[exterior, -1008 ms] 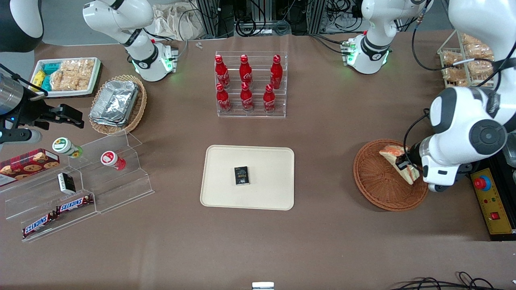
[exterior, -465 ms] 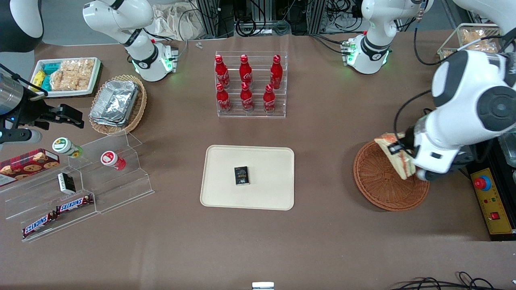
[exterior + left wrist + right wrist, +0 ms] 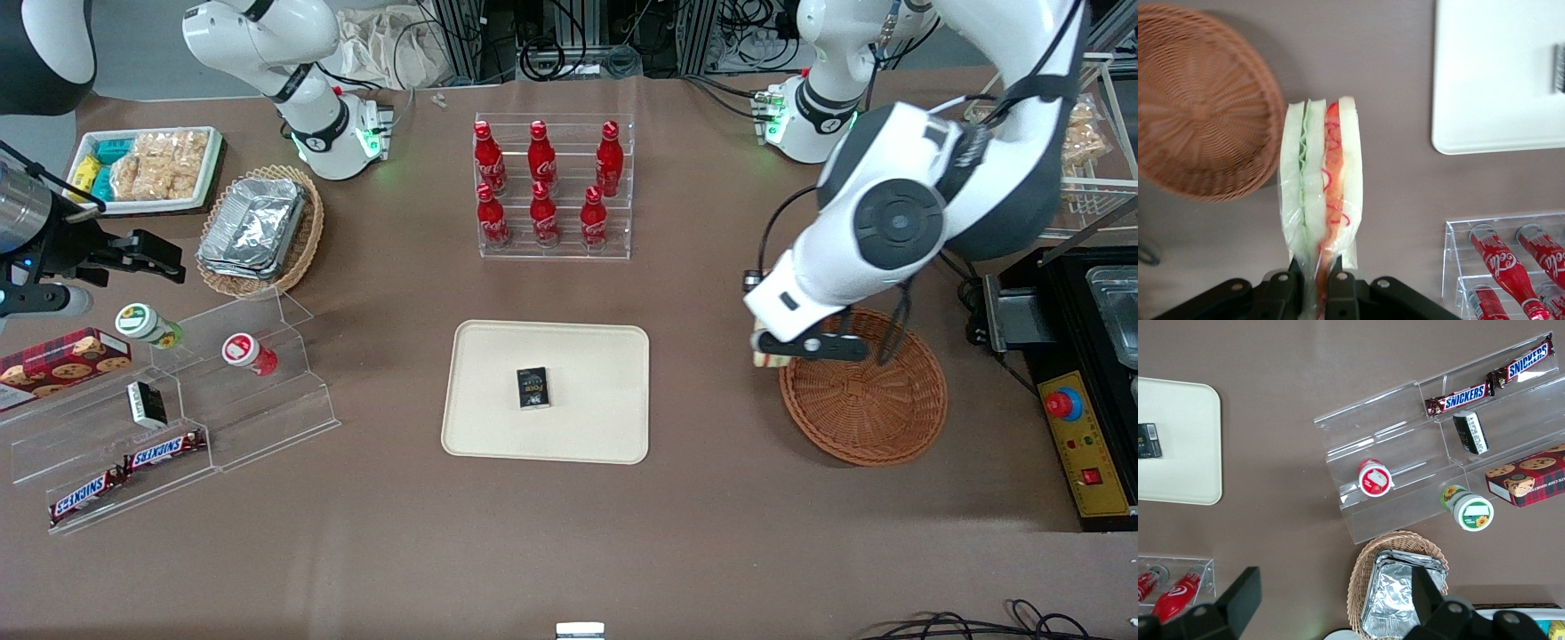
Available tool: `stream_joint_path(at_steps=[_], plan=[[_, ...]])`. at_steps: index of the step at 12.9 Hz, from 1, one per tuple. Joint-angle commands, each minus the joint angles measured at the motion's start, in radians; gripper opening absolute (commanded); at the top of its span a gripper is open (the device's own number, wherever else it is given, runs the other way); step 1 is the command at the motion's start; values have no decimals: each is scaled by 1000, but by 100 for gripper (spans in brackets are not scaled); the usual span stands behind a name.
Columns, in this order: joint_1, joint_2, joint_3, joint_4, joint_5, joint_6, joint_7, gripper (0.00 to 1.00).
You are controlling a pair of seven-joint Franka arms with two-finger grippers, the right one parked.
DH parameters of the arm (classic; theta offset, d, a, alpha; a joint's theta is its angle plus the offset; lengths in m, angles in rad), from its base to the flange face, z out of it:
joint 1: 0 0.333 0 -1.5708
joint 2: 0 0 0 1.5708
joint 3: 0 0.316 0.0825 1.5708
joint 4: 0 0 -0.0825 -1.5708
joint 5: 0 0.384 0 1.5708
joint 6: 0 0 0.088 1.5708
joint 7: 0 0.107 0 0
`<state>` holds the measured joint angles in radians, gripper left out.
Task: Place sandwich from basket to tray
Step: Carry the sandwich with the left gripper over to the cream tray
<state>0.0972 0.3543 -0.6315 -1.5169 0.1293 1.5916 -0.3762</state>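
Reddish-brown wicker, the basket [image 3: 862, 404] sits nearest the front camera toward the working arm's end of the table, with nothing in it. Just above its rim on the tray's side, the gripper [image 3: 1313, 283] hangs over bare tabletop, its fingers [image 3: 1280, 290] clamped on the wrapped sandwich [image 3: 1321, 200], clear of the basket. Beside, toward the middle, the cream tray [image 3: 498, 427] carries a small dark box [image 3: 532, 388]. Farther off stand red bottles [image 3: 542, 182].

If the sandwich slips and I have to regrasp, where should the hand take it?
As the hand grips now: across the two flat bread faces at one end of the sandwich, fingers either side, filling edge exposed. The broad parallel faces suit a pinch. It hangs between basket and tray.
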Motion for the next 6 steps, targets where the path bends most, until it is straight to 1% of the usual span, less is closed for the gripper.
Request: stream_joint_path(at_steps=[1, 3, 6], plan=[[4, 86, -68, 4, 33, 98, 25, 0], [-74, 153, -65, 9, 81, 187, 1, 0], [-126, 242, -65, 18, 176, 278, -116, 0]])
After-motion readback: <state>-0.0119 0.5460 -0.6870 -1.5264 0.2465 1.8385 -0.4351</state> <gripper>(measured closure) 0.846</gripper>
